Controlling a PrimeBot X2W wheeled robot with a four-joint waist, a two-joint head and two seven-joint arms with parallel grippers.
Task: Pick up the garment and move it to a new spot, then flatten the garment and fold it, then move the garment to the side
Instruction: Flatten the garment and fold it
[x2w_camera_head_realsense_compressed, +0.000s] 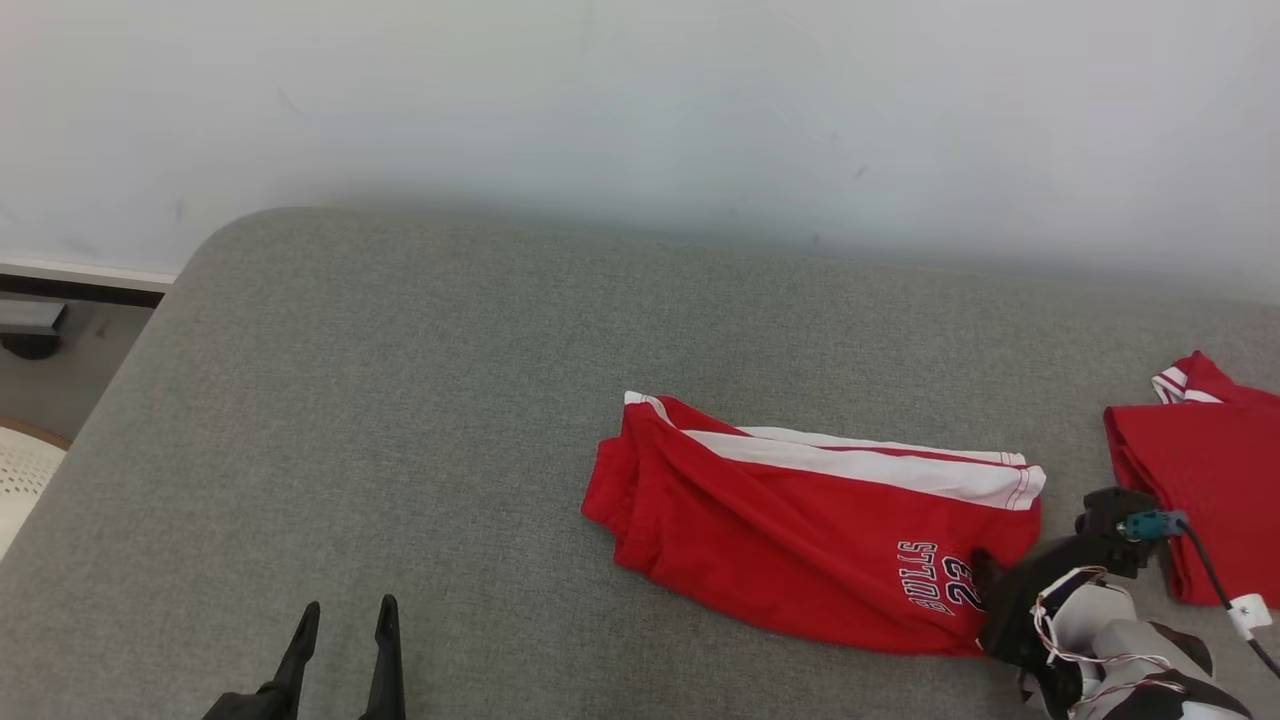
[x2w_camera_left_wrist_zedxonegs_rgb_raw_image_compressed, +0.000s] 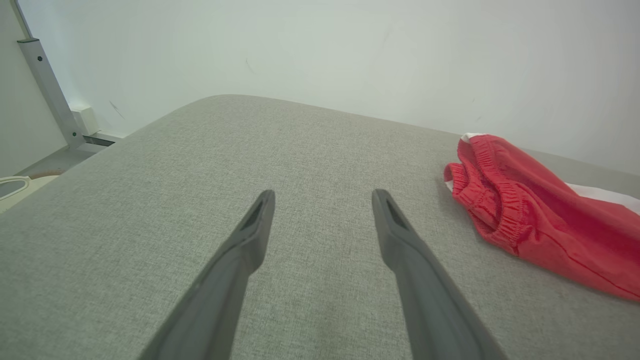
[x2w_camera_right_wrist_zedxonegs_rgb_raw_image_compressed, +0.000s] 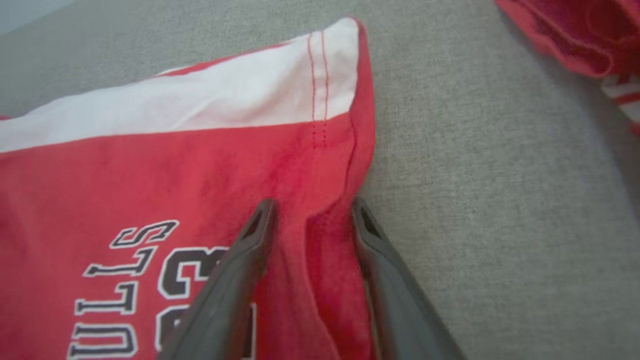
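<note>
Shorts (x2w_camera_head_realsense_compressed: 800, 530) lie folded on the grey cushion (x2w_camera_head_realsense_compressed: 400, 400). Right gripper (x2w_camera_right_wrist_zedxonegs_rgb_raw_image_compressed: 310, 202) has its fingers apart around the hem (x2w_camera_right_wrist_zedxonegs_rgb_raw_image_compressed: 362, 115). Left gripper (x2w_camera_head_realsense_compressed: 345, 605) fingers are wide over bare cushion. It looks like the move-aside step: pinch, then drag.

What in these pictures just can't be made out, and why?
- Second red garment: head view, cut off by the right edge.
- Shorts lettering: right wrist view, cut by the bottom edge, partly behind the right gripper.
- Left gripper: head view, base cut off at the bottom.
</note>
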